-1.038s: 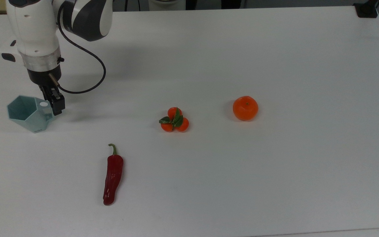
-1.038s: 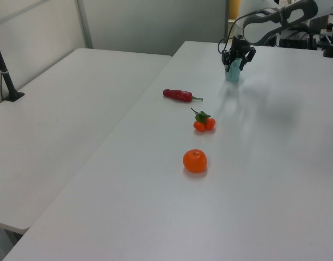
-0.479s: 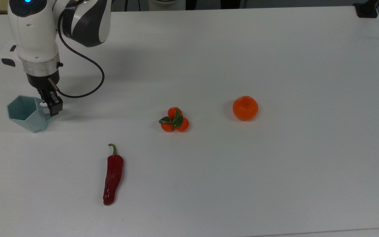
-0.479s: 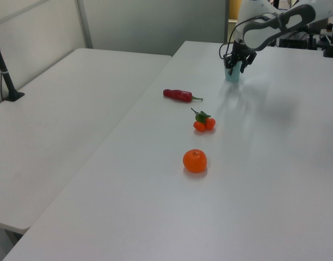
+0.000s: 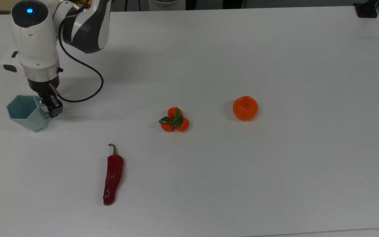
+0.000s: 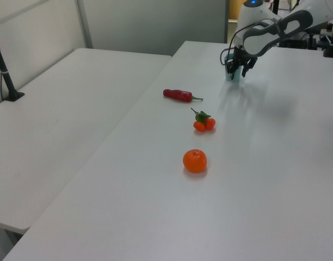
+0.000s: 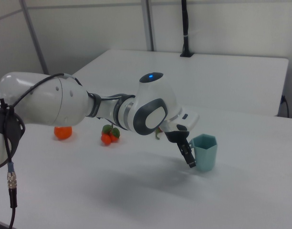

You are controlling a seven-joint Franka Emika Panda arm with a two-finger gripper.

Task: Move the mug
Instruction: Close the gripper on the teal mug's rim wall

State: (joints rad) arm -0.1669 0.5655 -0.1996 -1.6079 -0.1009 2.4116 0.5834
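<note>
Since a second ago your arm has dropped and swung slightly toward the mug (image 5: 28,112), and the tool (image 5: 52,106) now sits at the handle side on the top view's right of the cup, with the handle hole now covered by it. Mug stands upright near the left edge of the top view, well apart from the chili (image 5: 112,175), the small orange cluster (image 5: 174,119) and the orange (image 5: 245,108). The fingers are partly spread, not pinched on the handle. Main risk: the handle is small and off-centre, so a grip there likely lets the tapering body swing or twist out when you lift. If one finger lands on the rim instead of straddling the handle, you'd shove or tip the cup. It's well clear of the surface edge, so a small sideways push toward the top view's left is unlikely to send it off. Keep the lift slow.
</note>
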